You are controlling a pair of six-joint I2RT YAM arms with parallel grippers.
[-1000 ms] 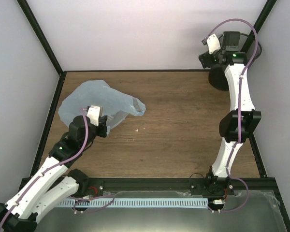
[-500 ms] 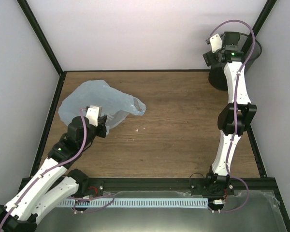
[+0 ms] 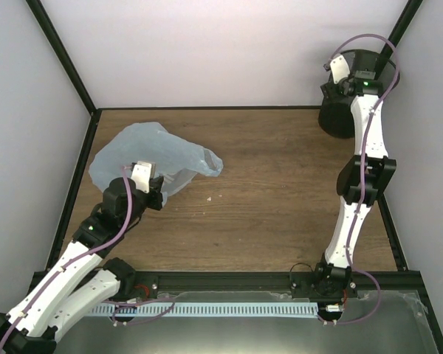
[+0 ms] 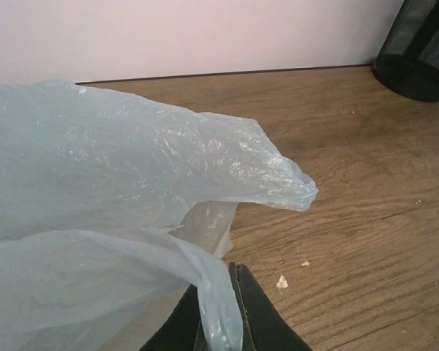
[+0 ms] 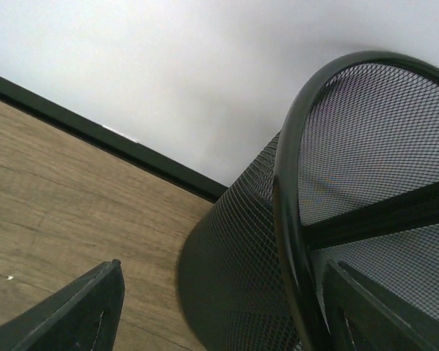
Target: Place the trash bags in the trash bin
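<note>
Trash bag [image 3: 155, 151], crumpled at the table's [image 3: 280, 192] ten o'clock, we log as pinched in the left gripper [image 4: 219, 311], with the trash bin [image 3: 338, 118] well apart toward two o'clock, its rim straddled by the spread right gripper [image 5: 223, 292].

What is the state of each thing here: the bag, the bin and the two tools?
trash bag: crumpled on the table, outside the bin, one fold pinched by the left tool.
trash bin: upright in the far right corner, the bag not in it.
left tool: shut on the trash bag.
right tool: open, the bin's rim between its fingers.
</note>
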